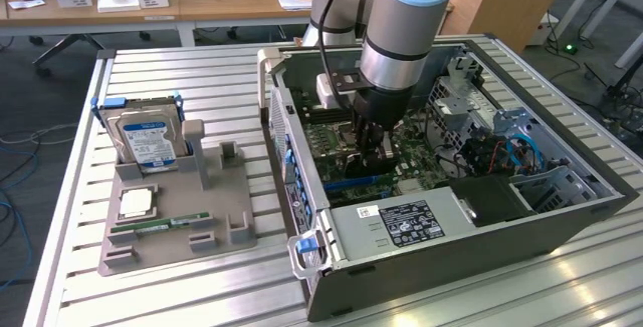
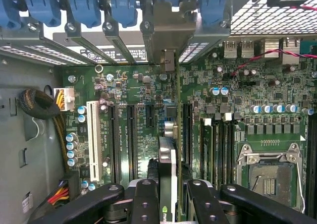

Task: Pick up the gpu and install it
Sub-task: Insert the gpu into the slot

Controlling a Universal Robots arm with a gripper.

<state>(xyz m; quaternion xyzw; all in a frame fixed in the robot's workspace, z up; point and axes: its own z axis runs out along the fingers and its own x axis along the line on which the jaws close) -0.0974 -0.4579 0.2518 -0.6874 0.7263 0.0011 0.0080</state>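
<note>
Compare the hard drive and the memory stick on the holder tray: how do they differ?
The hard drive stands upright in a slot at the holder tray's far end; the memory stick lies low and lengthwise near the front. The hard drive is a broad silver slab with a blue label; the memory stick is a narrow green strip. Both sit on the tray, outside the computer case.

Exterior view: high, angled down at bench (image 1: 201,71) and open PC case (image 1: 562,214). Wrist view: close, looking onto motherboard (image 2: 237,85), shared by both.
</note>
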